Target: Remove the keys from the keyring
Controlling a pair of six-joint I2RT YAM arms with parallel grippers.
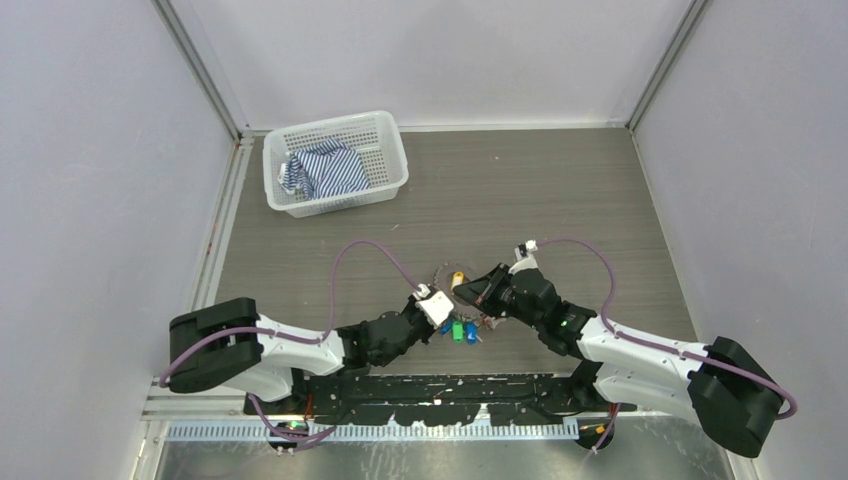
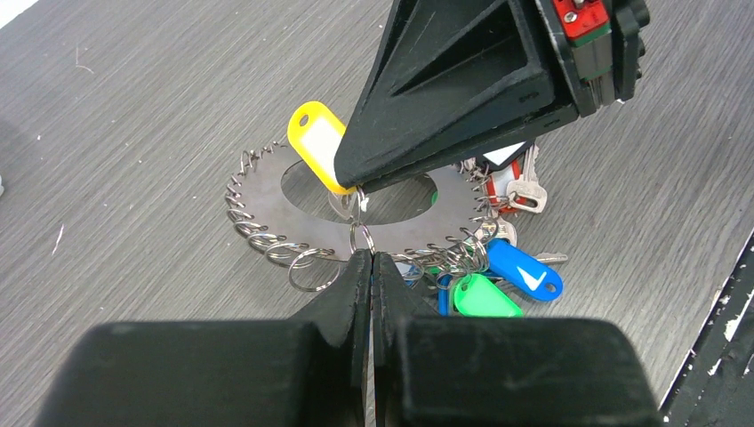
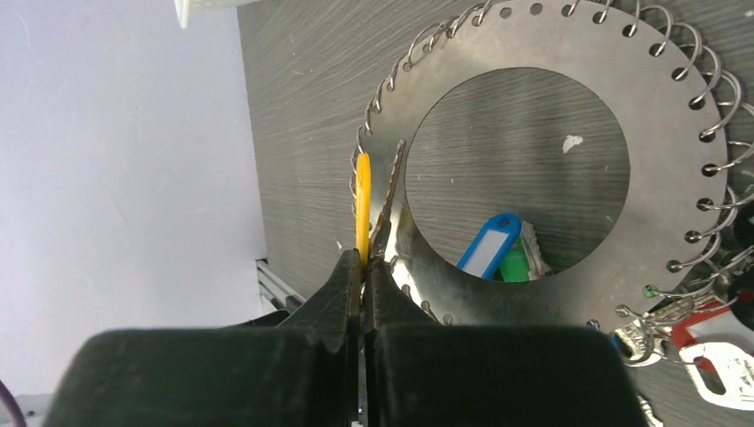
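Observation:
The keyring (image 2: 267, 203) is a flat metal disc with a large hole, lying on the table, its rim fringed with small split rings. Keys with blue (image 2: 525, 269), green (image 2: 480, 298) and red (image 2: 502, 189) tags bunch at its near side. My left gripper (image 2: 371, 256) is shut, pinching a small split ring (image 2: 360, 238) at the disc's near rim. From the right side my right gripper (image 3: 363, 258) is shut on the yellow tag (image 3: 363, 200) and its key (image 3: 389, 191), held up over the disc's hole. In the top view both grippers (image 1: 448, 296) (image 1: 468, 290) meet at the keyring (image 1: 446, 272).
A white mesh basket (image 1: 385, 135) holding a blue striped cloth (image 1: 325, 170) stands at the back left of the table. The table's near edge with a black rail (image 2: 720, 356) runs just in front of the tagged keys. Grey walls close in both sides.

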